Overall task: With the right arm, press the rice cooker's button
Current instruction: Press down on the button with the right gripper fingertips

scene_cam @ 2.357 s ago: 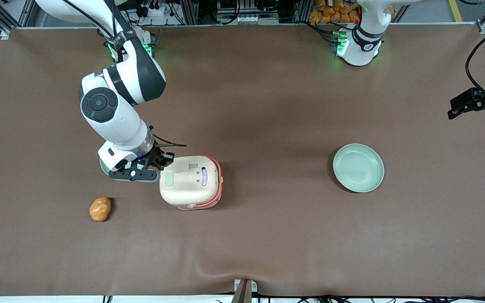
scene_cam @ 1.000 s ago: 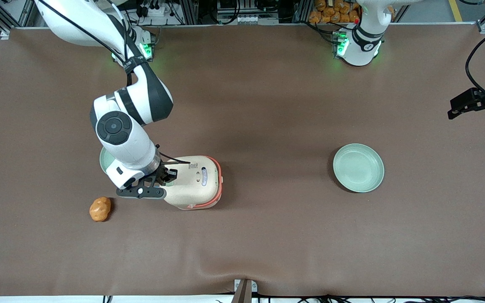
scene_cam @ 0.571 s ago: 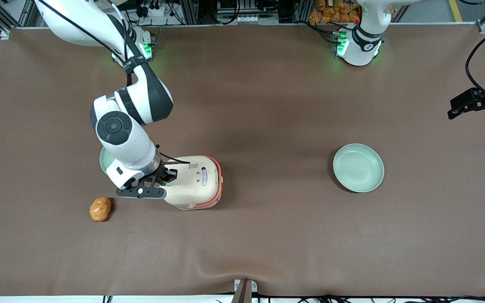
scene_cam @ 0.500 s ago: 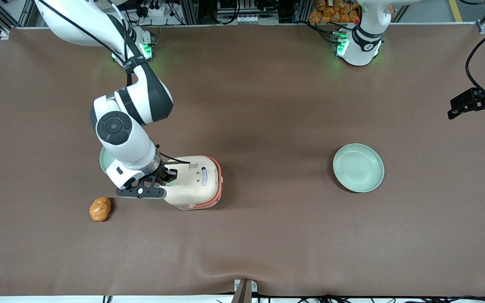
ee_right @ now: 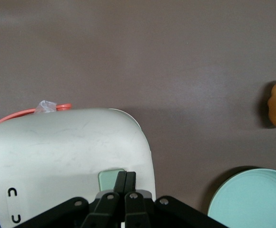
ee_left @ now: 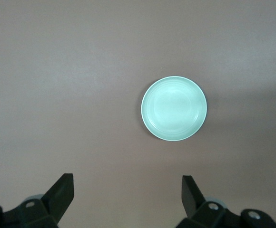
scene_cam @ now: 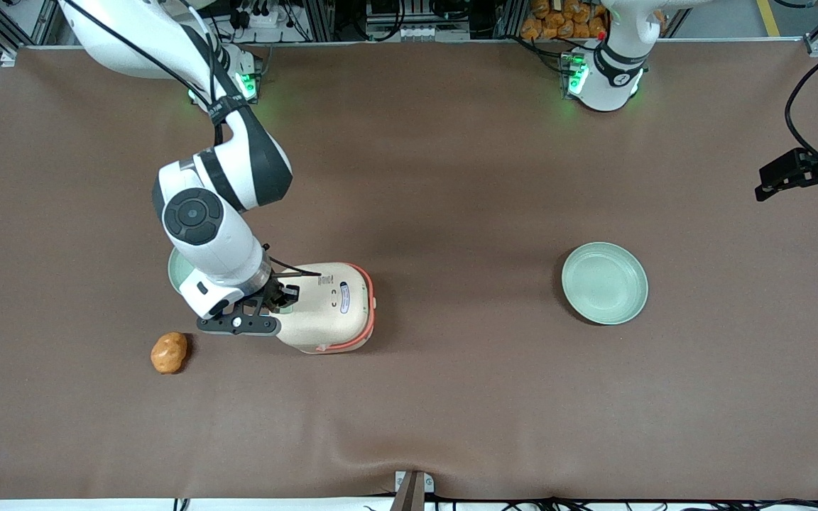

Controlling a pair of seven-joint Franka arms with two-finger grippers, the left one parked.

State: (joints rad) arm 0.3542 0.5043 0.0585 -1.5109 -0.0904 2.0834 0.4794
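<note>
The rice cooker (scene_cam: 327, 305) is cream with orange-red trim and a printed lid label; its lid is closed. It also shows in the right wrist view (ee_right: 66, 152). Its pale green button (ee_right: 110, 178) sits on the lid edge toward the working arm's end. The right arm (scene_cam: 199, 213) reaches over that edge. Its black gripper (ee_right: 126, 175) is shut, with the fingertips (ee_right: 121, 176) together over the button's edge; in the front view the gripper (scene_cam: 282, 297) covers the button.
An orange potato-like lump (scene_cam: 169, 352) lies on the brown table, nearer the front camera than the gripper. A pale green plate (scene_cam: 177, 272) is mostly hidden under the right arm; another plate (scene_cam: 604, 282) lies toward the parked arm's end.
Since 2.4 s ago the right arm moved over the cooker's lid edge and covered the green button. Over the last second it has stayed still.
</note>
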